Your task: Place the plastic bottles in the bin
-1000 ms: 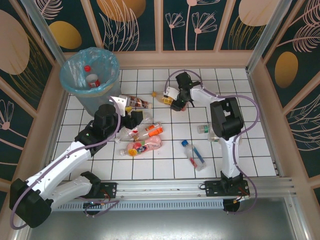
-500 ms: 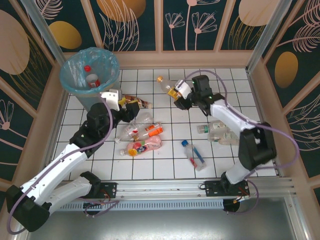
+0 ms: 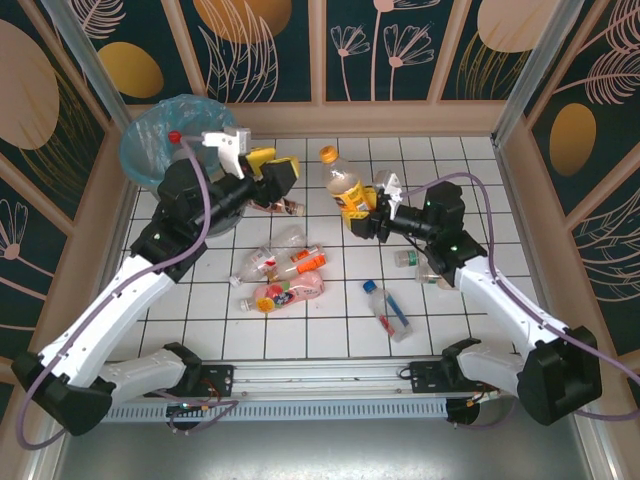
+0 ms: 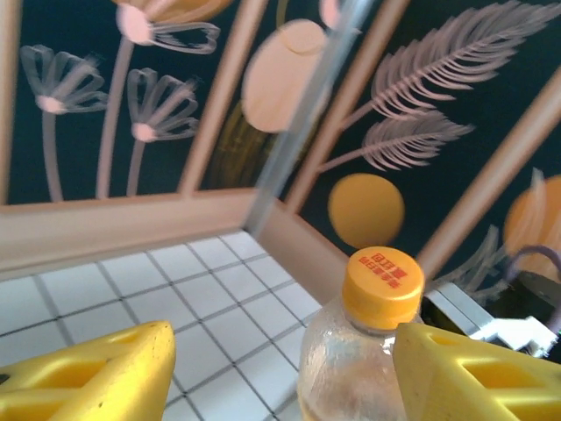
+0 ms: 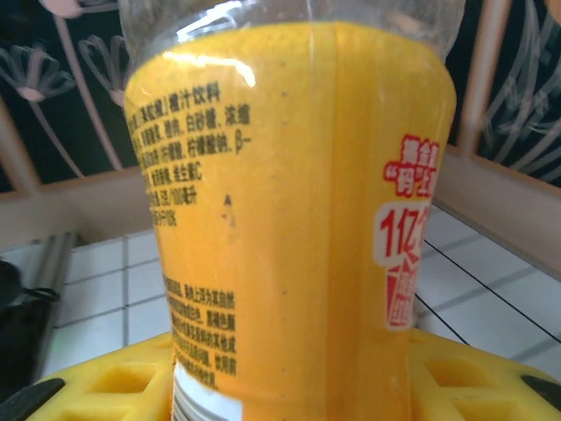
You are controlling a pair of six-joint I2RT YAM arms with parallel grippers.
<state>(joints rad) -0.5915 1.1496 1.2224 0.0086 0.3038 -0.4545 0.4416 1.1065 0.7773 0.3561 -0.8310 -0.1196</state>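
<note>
Transport of the juice bottle toward the bin is judged to be the step in hand. The right hand is pinching the bottle low on its body and holding it upright, clear of the table and well apart from the bin. The left hand is hovering between bottle and bin with its yellow fingers spread. In the left wrist view the orange cap is sitting in the gap between them, with no contact visible.

This arrangement is reading as a hand-off. Recommended procedure:

1. The left hand is best advancing until the bottle's shoulder, not the cap, is lying centred between its fingers, above the right hand's grip.
2. The bottle is looking largely empty and is therefore likely light, but the left hand should be closing firmly before the right hand is opening.
3. The receiving hand should be opening only once the bottle is hanging inside the bin's rim.

The remaining bottles are lying on the table in front of the arms.
</note>
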